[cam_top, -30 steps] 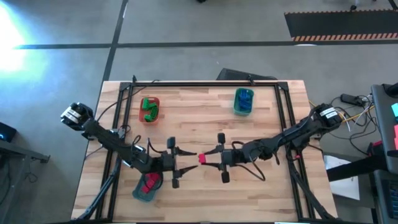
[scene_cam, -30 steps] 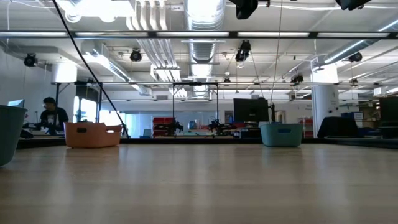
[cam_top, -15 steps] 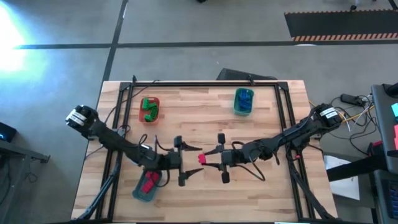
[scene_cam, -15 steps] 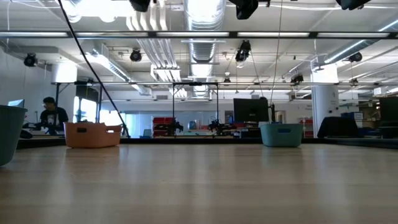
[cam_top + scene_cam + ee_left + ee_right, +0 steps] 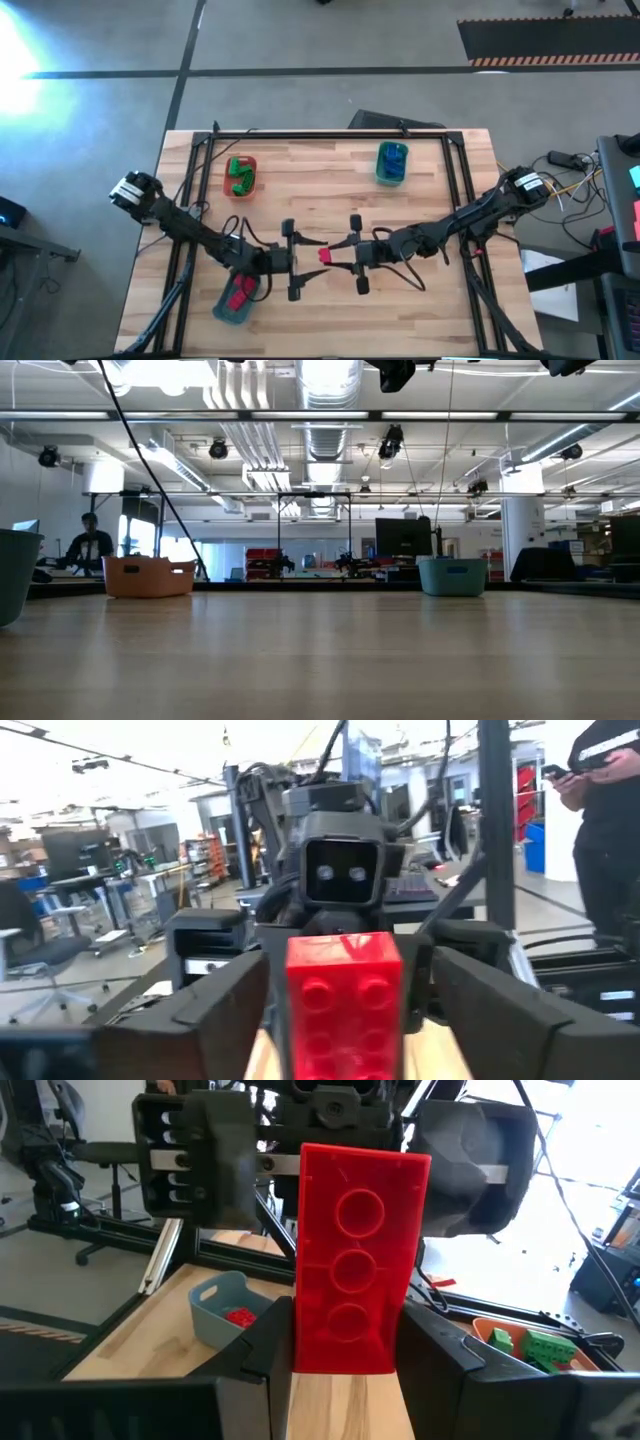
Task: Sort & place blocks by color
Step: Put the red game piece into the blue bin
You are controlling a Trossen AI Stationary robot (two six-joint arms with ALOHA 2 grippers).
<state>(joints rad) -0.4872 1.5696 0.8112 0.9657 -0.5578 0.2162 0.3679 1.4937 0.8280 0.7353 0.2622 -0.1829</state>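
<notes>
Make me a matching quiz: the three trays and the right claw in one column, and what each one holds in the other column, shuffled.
Column one:
1. orange tray
2. far-right tray
3. near-left tray
4. right claw

Column two:
A. several red blocks
B. blue blocks
C. single red block, at mid-table
D. green blocks

Pairs: 1-D, 2-B, 3-A, 4-C
</notes>
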